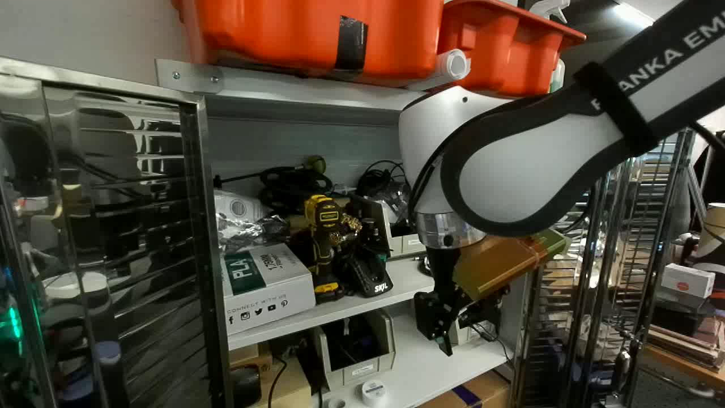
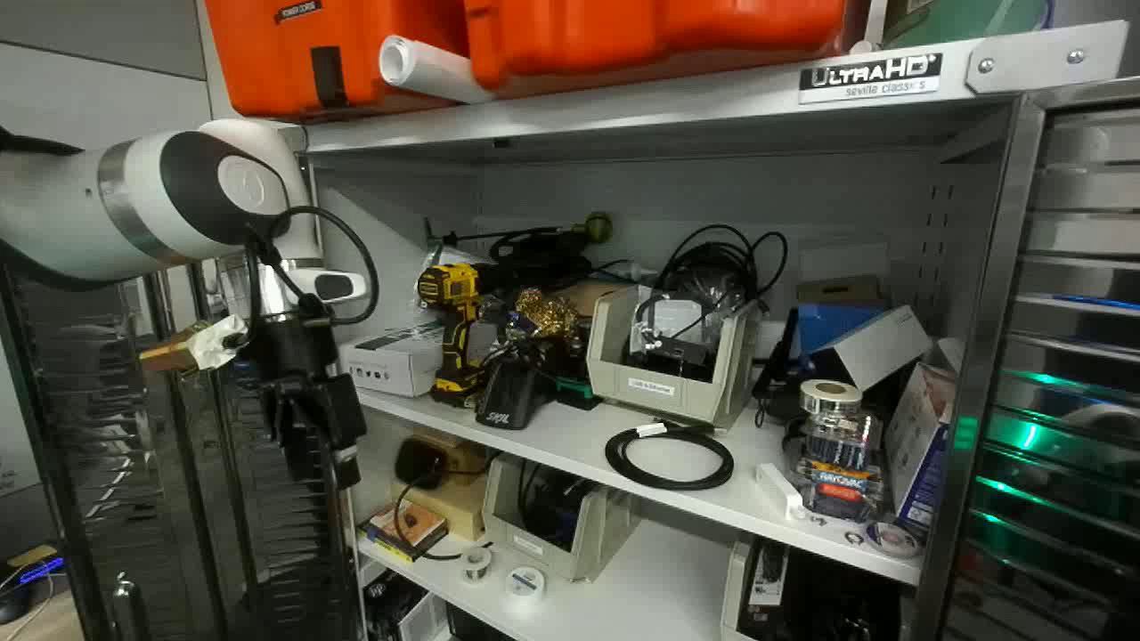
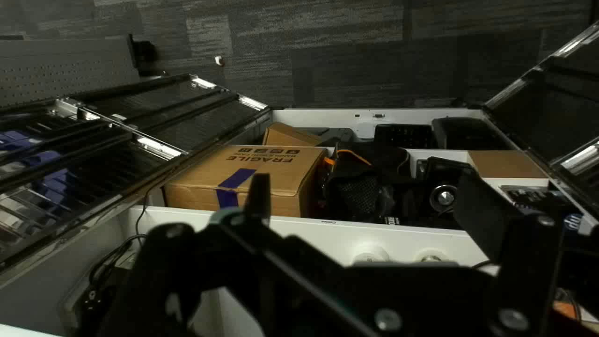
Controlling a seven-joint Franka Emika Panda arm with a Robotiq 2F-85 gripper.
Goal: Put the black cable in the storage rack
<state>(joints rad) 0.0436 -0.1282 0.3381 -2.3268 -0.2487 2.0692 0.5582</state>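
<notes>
Black cable (image 2: 670, 482) lies coiled in front of the beige bin (image 2: 655, 406), the spread, empty gripper (image 3: 367, 192) well apart from both; a low reach might shove that cable off the shelf (image 2: 572, 442).

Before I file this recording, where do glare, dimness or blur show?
In an exterior view, green glare streaks the cabinet door; in an exterior view, a ceiling light glares; in the wrist view, dim carpet and dark, slightly soft fingers.

White arm (image 1: 527, 170), black trim (image 1: 451, 178), silver collar (image 1: 450, 228), looped cord (image 2: 367, 258), black jaws, silvery screws (image 3: 388, 319)
</notes>
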